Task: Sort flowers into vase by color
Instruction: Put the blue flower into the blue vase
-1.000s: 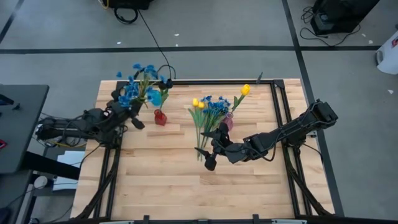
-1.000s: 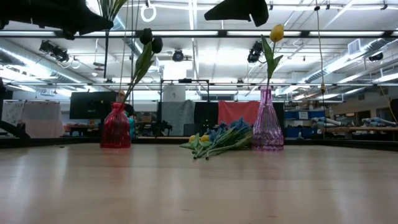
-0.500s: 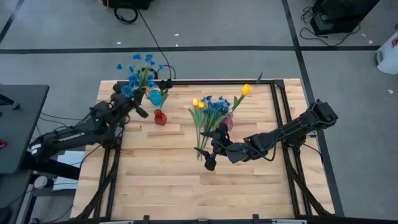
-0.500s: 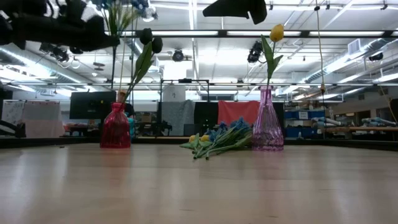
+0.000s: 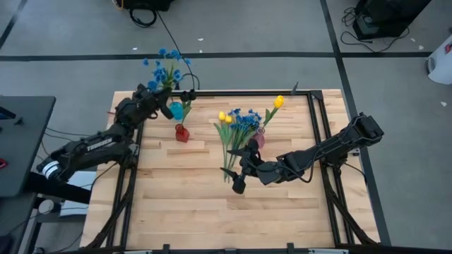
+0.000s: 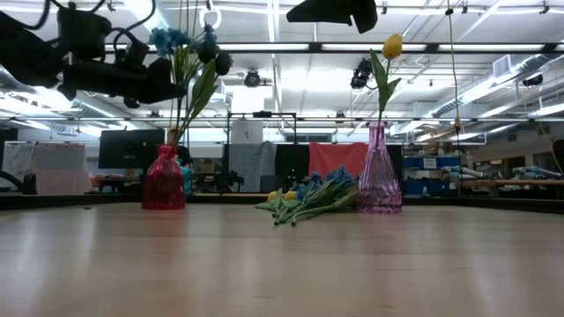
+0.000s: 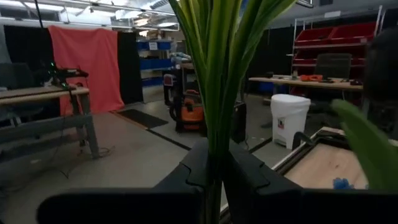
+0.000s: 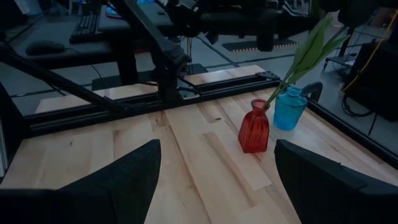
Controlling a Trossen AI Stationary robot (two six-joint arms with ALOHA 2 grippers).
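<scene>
My left gripper (image 5: pixel 159 106) is up over the table's far left part, shut on a bunch of blue flowers (image 5: pixel 167 65), beside the small blue vase (image 5: pixel 176 110). In the low view the blue blossoms (image 6: pixel 180 40) stand above the arm. The red vase (image 6: pixel 165 181) holds dark tulips (image 6: pixel 216 58). One yellow tulip (image 6: pixel 392 45) stands in the purple vase (image 6: pixel 379 183). Loose blue and yellow flowers (image 5: pixel 232 134) lie flat on the table. My right gripper (image 5: pixel 239 180) hovers open at the near end of that pile. My left gripper pinches the bunch's green stems (image 7: pixel 214 146) between its two fingers (image 7: pixel 192 167), below the leaves. The fingers come about level from the table's left and lie across the stems. The bunch is lifted clear and near upright, blossoms above and stem ends hanging below.
The red vase (image 8: pixel 254 130) and blue vase (image 8: pixel 290 109) stand close together near the far left corner. The purple vase (image 5: pixel 259 138) stands mid-table at the far side. A black frame rail (image 5: pixel 316 120) borders the table. Bare wood (image 5: pixel 212 212) fills the near half.
My left gripper has carried the blue bunch toward the table's far edge, up to the blue vase, and turned it more upright. The blossoms now reach past the far edge. My right arm has kept still.
</scene>
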